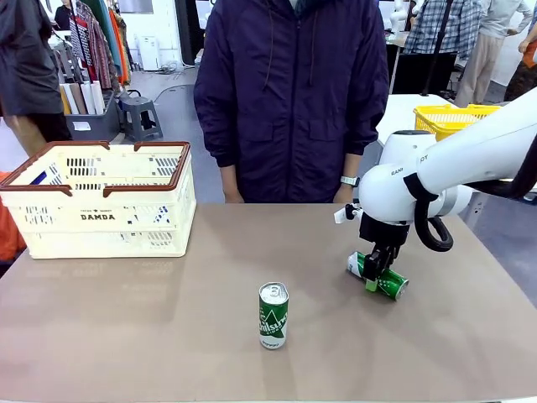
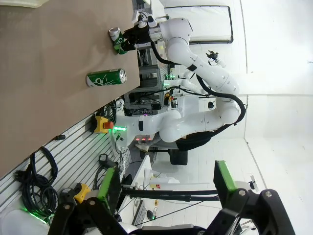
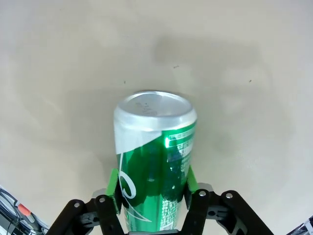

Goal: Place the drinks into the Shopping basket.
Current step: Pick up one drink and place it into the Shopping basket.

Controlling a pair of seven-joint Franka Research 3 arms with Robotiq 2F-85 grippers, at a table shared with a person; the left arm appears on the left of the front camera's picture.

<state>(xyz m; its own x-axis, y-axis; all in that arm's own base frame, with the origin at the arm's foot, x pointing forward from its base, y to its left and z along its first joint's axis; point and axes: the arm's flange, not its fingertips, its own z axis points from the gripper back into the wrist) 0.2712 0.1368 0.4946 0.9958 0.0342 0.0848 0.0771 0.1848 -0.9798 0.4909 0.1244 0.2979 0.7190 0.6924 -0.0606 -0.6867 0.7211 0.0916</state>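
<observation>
Closest to the lens, an upright green can (image 1: 273, 315) stands on the brown table (image 1: 168, 336), to the robot's left of the right claw (image 1: 372, 275) and nearer the robot, well apart from it with bare tabletop between. Farther left of that claw, toward the far edge, sits the cream Shopping basket (image 1: 101, 220) with its brown rim. A person (image 1: 289, 92) in a dark jacket stands just beyond the claw at the far side, and a yellow mesh basket (image 1: 453, 119) shows behind the arm, off the table. "DAMDA" is printed on the Shopping basket's wall. The upright can carries white script too small to read surely, and the lying green can (image 3: 154, 161) has a white swirl and a small boxed label that is not legible. The right claw reaches down over this lying can, whose silver bottom points away from the wrist, and the green pads (image 3: 113, 188) press on both its sides, clamped around it on the table. The left claw (image 2: 166, 186) hangs off the table's near edge with its fingers spread wide, holding nothing.
</observation>
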